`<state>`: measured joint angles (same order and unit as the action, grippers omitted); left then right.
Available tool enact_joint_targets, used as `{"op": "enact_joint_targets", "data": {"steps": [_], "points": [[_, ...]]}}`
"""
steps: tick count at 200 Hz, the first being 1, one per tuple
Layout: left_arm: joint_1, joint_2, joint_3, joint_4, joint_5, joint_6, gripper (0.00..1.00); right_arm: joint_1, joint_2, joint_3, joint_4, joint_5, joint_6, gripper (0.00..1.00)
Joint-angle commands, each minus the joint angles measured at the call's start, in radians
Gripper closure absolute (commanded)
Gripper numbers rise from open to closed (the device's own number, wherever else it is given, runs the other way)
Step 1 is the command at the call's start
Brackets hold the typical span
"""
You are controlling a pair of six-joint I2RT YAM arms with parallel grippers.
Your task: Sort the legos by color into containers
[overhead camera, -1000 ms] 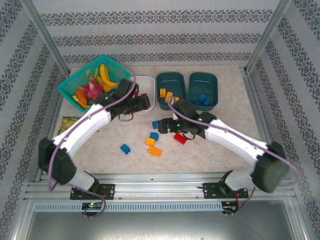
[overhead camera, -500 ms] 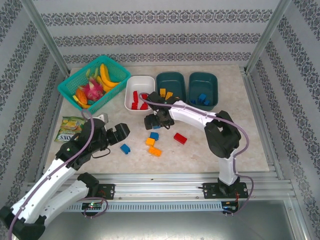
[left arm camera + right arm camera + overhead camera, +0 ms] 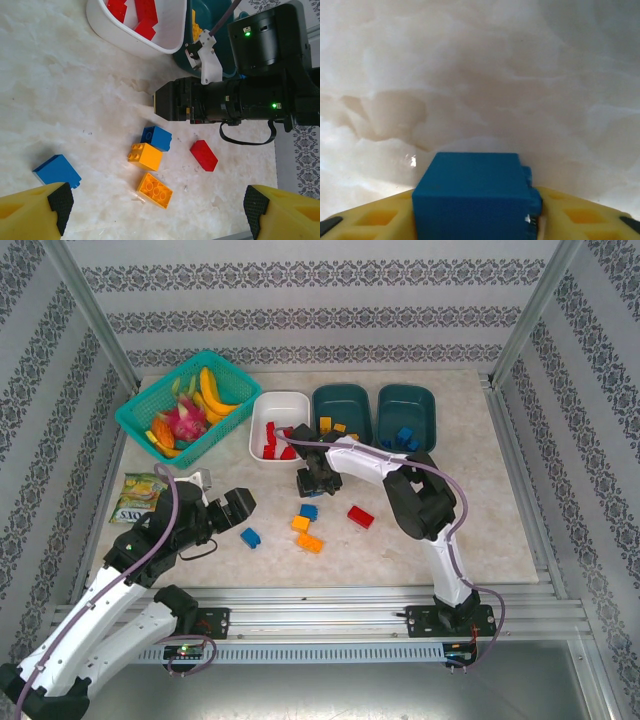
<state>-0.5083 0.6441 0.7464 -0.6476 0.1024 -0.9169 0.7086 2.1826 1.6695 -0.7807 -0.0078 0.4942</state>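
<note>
The right gripper (image 3: pixel 308 480) is clamped on a blue brick (image 3: pixel 475 192), pinched between its yellow pads (image 3: pixel 395 207). It sits low over the marble-look table (image 3: pixel 480 520), just in front of the white tub (image 3: pixel 285 396). My guess is it's gripped like that for the carry to the far-right teal tub (image 3: pixel 405 390), since that's where the blues sit. Reds are in the white one and orange-yellows in the middle teal tub (image 3: pixel 342 390).

The left gripper (image 3: pixel 237 506) hangs wide open with nothing in it, near a loose blue block (image 3: pixel 56 171). Also loose are a second blue block (image 3: pixel 156 137) touching an orange-yellow cube (image 3: pixel 145 156), a flat orange brick (image 3: pixel 155 190) and a red brick (image 3: pixel 203 155).

The bricks are all hard, glossy, studded plastic. The tubs are smooth with rounded corners.
</note>
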Motion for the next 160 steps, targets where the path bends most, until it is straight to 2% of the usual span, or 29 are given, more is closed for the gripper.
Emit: {"op": "enact_joint_targets", "data": {"steps": [1,24,62,83,107,132,160], "points": [[0.008,0.001,0.017,-0.008,0.018,-0.002,0.10,-0.004,0.009,0.046,-0.023,0.011,-0.013,0.56],[0.008,0.029,0.023,0.022,0.042,0.015,0.10,-0.004,-0.032,0.029,-0.019,0.020,-0.011,0.67],[-0.008,0.188,0.093,0.139,0.115,0.063,0.12,-0.035,-0.230,-0.077,-0.033,0.056,-0.019,0.70],[-0.037,0.336,0.181,0.211,0.141,0.108,0.12,-0.115,-0.379,-0.162,-0.037,0.081,-0.026,0.70],[-0.054,0.511,0.285,0.304,0.176,0.134,0.12,-0.266,-0.478,-0.218,-0.029,0.084,-0.052,0.70],[-0.055,0.667,0.386,0.378,0.209,0.152,0.12,-0.418,-0.440,-0.190,0.002,0.048,-0.082,0.70],[-0.055,0.813,0.503,0.396,0.243,0.176,0.13,-0.521,-0.272,-0.026,-0.015,0.019,-0.098,0.70]]}}
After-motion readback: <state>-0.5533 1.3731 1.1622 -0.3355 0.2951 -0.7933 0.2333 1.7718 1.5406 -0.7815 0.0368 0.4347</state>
